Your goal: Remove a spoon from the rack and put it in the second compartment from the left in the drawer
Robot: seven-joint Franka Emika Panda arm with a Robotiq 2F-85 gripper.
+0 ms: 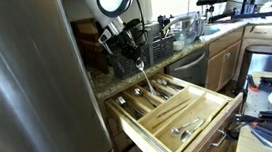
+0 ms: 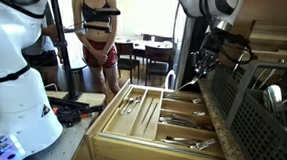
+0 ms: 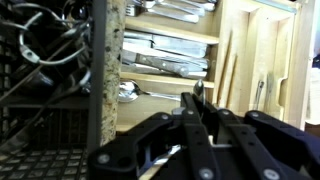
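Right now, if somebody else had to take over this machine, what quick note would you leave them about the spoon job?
Gripper: shut on the spoon, which hangs down from it.
Where: the rack sits on the counter behind the arm. The drawer is pulled open below. The spoon hangs over the drawer's slots, but I cannot tell which slot is under it.
Done: the spoon is out of the rack and above the drawer.
Left: lower it into the second compartment from the left, which I cannot pick out for sure here, then let go.
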